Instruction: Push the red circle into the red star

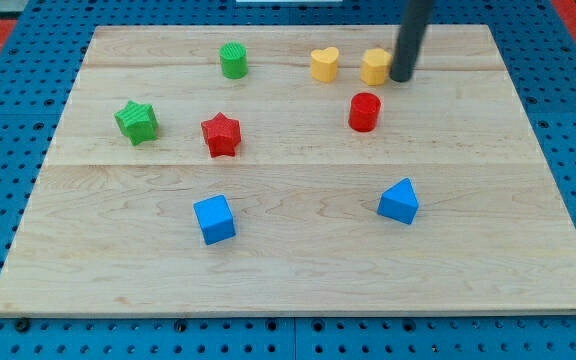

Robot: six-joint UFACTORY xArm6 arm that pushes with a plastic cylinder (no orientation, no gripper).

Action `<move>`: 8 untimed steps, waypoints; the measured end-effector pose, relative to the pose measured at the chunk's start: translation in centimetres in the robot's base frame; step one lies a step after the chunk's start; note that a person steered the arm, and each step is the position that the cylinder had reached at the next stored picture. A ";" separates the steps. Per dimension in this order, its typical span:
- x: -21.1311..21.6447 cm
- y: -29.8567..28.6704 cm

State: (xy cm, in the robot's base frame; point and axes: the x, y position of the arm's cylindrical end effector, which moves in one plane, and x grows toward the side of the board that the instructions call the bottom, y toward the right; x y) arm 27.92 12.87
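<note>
A: Locate the task's blocks.

B: The red circle [365, 111] stands right of centre on the wooden board [298, 260]; the red star [221, 134] lies well apart, toward the view's left and slightly lower.

A: And the tool?

B: My tip [402, 78] rests on the board just beside a yellow block [375, 66], above and right of the red circle, not touching it. A bare rod, it grips nothing.

A: Which step is this?

B: Judged to be the approach; no push has begun. The next move calls for placing my tip on the circle's right side, then sliding leftward and slightly downward toward the star.
</note>
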 end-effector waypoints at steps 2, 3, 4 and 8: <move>1.0 4.9; 5.9 3.9; 6.1 -4.7; 4.9 -5.7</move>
State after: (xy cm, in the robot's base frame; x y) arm 32.82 7.13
